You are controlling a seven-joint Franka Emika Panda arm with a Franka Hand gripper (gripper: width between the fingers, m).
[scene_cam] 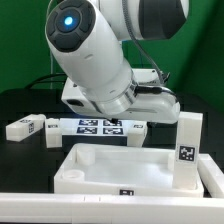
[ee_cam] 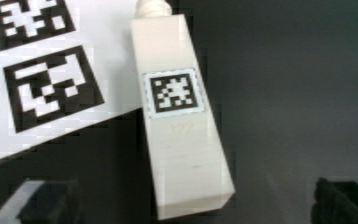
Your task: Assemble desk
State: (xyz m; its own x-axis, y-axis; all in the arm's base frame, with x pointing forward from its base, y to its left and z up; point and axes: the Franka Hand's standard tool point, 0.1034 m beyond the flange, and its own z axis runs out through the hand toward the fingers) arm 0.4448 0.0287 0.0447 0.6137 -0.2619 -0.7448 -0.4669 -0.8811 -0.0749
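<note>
Okay, exterior view: desk panel point(scene_cam: 110, 168) at six o'clock, upright leg point(scene_cam: 188, 150) at four. Wrist view: my fingers point(ee_cam: 30, 200) spread wide, empty, either side of a lying leg point(ee_cam: 185, 110) beside the marker board point(ee_cam: 34, 70). It lies slanted, so closing might twist it.

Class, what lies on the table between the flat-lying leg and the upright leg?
The marker board lies between the flat-lying leg and the upright leg. The exterior view shows this.
</note>
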